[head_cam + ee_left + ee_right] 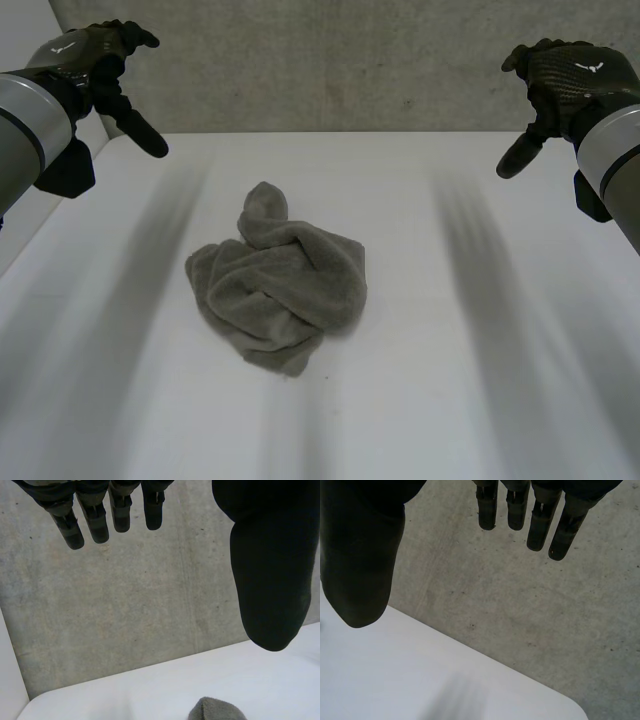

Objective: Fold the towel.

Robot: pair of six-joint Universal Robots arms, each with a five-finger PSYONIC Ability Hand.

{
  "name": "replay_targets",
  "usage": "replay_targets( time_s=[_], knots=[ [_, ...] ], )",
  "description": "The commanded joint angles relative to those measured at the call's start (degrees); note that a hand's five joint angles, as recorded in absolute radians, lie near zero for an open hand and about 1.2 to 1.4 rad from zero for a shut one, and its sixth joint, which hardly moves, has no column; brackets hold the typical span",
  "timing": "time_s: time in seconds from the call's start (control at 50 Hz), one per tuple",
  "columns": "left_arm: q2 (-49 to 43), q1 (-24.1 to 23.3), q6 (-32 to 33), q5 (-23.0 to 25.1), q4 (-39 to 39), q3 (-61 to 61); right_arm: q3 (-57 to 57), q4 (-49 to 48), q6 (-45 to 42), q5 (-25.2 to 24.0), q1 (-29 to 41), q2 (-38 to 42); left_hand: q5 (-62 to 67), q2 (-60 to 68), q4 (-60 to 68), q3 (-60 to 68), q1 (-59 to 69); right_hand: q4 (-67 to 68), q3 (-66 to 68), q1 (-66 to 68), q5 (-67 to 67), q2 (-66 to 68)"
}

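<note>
A crumpled grey terry towel [278, 290] lies centred on a white desk [470, 380]. The left hand [95, 60] hovers at ten o'clock, the right hand [565, 75] at two, both wide and empty. The towel's corners look buried; pinching a bunched layer would likely lift a lump.

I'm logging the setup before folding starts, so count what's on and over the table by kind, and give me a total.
towel: 1, grey, crumpled on the table
hands: 2, left hand and right hand, both open, clear of the towel
table: 1, white
Total: 4
</note>
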Motion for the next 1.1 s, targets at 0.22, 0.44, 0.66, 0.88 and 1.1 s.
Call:
replay_targets(
  time_s=[0.22,0.44,0.66,0.88,1.1],
  knots=[
    [0.16,-1.22,1.34,0.05,-0.31,-0.32,1.09,-0.47,-6.51,-0.73,0.5,-0.26,-0.67,0.44,0.47,0.43,0.37,-5.39,-4.1,-2.79,-3.82,-3.94],
    [-2.37,-1.84,1.61,6.69,2.06,-2.51,0.65,0.84,-6.42,-2.39,0.76,0.7,-0.84,0.27,0.3,0.26,0.2,-5.39,-4.1,-2.79,-3.82,-3.94],
    [-21.61,-2.01,6.69,20.17,6.11,1.08,1.08,3.4,-6.42,-7.41,0.67,3.69,1.18,2.29,2.32,2.28,2.22,-5.39,-4.1,-2.79,-3.82,-3.94],
    [-33.23,-6.41,11.45,20.17,6.37,5.48,1.52,3.4,-6.6,-7.67,0.67,5.18,29.1,30.21,30.24,30.2,30.14,-5.39,-4.1,-2.79,-3.82,-3.94],
    [-31.04,-23.2,11.81,21.14,10.94,5.75,1.0,3.57,-6.95,-7.41,0.06,4.57,68.44,69.55,69.58,69.54,69.48,-5.39,-4.1,-2.79,-3.82,-3.94]
  ],
)
